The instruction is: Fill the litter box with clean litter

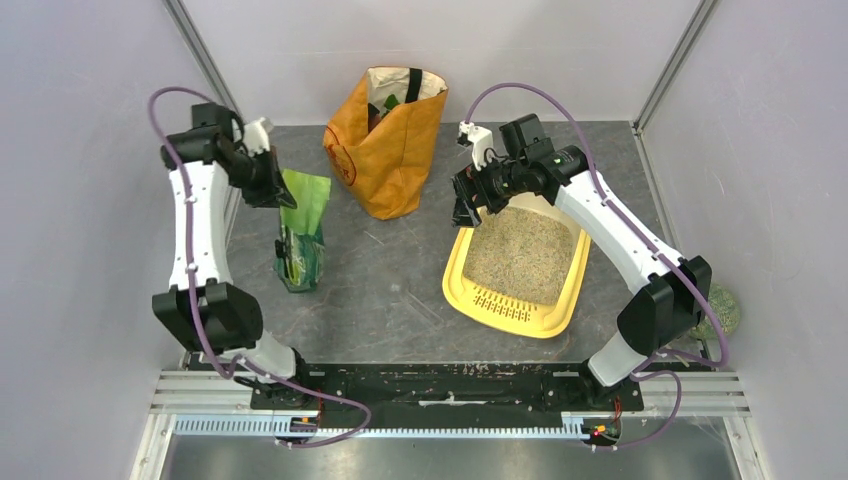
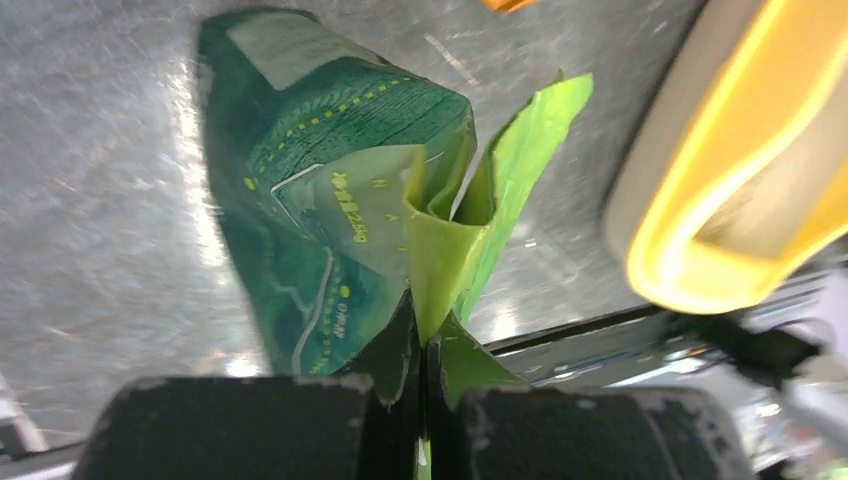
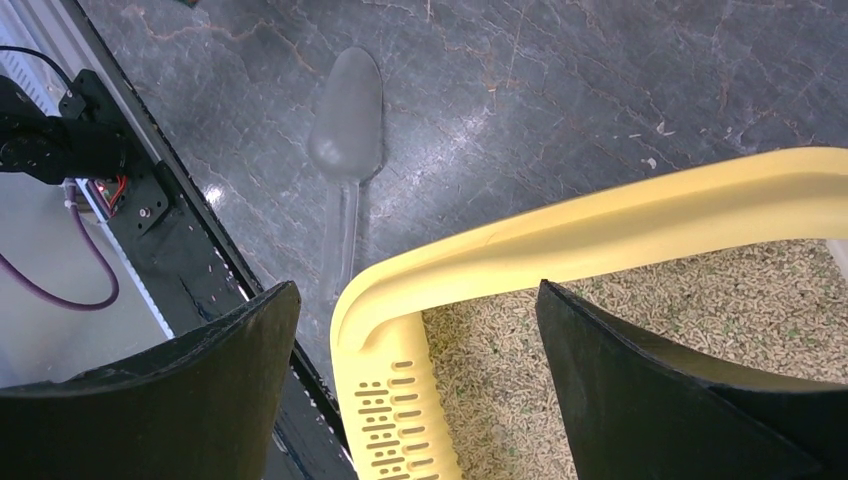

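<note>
Litter box (image 1: 512,312): the yellow tray is set on the table (image 1: 400,290), right of centre, with the slotted lip at its near end. It is turned slightly, the far end pointing away and to the right.

Clean litter (image 1: 520,255): a layer of beige-tan granules is spread over the tray floor. In the right wrist view the granules are seen to reach the inner wall.

Green bag (image 1: 302,235): it stands upright on the table on the left side, well apart from the tray. Its torn top is spread open, with the lighter green inner face shown.

Left gripper (image 2: 425,400): the fingers are pressed together on the top edge of the green bag, and a fold of the bag film is pinched between them. The bag hangs below the fingers with its base on the table.

Right gripper (image 3: 415,295): the fingers are held wide apart and nothing is gripped. It is positioned over the far-left corner of the tray, with the yellow rim seen between the fingers. It is not in contact with the rim.

Orange bag (image 1: 385,150): it stands open-topped at the far centre of the table, between the two grippers. Dark items are seen inside but cannot be identified.
</note>
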Available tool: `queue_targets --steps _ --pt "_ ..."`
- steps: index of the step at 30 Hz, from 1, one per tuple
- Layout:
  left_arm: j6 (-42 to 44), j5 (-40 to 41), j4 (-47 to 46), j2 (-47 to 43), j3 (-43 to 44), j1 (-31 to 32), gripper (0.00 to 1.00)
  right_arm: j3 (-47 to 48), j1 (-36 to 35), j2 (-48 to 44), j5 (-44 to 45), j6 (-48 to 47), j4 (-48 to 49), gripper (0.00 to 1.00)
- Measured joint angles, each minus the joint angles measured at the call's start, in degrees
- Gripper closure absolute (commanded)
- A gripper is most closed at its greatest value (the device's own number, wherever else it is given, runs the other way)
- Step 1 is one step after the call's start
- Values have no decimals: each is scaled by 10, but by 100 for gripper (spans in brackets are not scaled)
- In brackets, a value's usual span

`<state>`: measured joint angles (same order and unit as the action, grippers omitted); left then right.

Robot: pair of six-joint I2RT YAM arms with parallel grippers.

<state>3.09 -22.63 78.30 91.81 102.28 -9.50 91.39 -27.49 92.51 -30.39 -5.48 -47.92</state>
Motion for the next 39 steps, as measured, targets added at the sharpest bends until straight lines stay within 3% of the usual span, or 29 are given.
queue_targets --steps 7,13,19,26,31,33,35,36,39 --pt "-243 -83 -65 -83 -42 -79 98 0 0 0 -3 3 21 5" --pt "-525 -103 -206 -137 -191 -80 98 0 0 0 -2 -4 34 4" --pt "-756 -21 -377 -211 -342 -11 98 0 0 1 3 -13 37 4" --pt "-884 124 -491 -247 -453 76 98 15 0 24 5 -17 37 4" --pt "-953 161 -537 -212 -485 102 98 33 0 49 4 -17 36 4" --pt "-970 170 -566 -201 -488 113 88 40 0 57 4 -17 37 4" --pt "-977 171 -578 -196 -490 119 85 46 0 65 3 -17 37 4" --pt "-979 170 -585 -196 -491 119 78 49 0 68 2 -17 37 4" --pt "-975 159 -598 -196 -492 114 36 58 0 78 2 -17 37 4"
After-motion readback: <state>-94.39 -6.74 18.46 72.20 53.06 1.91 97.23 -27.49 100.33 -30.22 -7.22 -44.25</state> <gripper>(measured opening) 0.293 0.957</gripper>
